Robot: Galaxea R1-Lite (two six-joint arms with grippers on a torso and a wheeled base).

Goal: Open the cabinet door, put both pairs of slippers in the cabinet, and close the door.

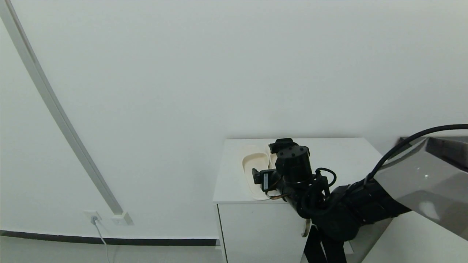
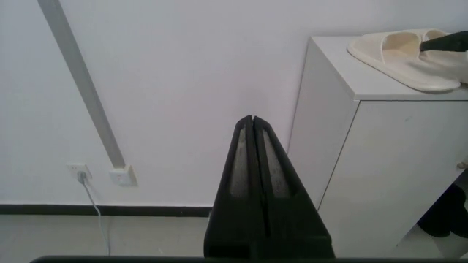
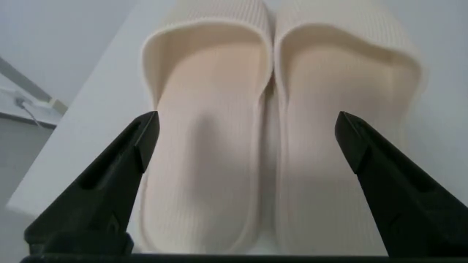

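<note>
Your right gripper hangs over the slippers on the cabinet top, jaws wide, nothing gripped. Your left gripper, jaws pressed together, sits beside the cabinet. The door looks open, so stowing and closing remain.

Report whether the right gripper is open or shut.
Open. The right gripper has its fingers wide apart, over the cream slipper pair on the cabinet top.
</note>
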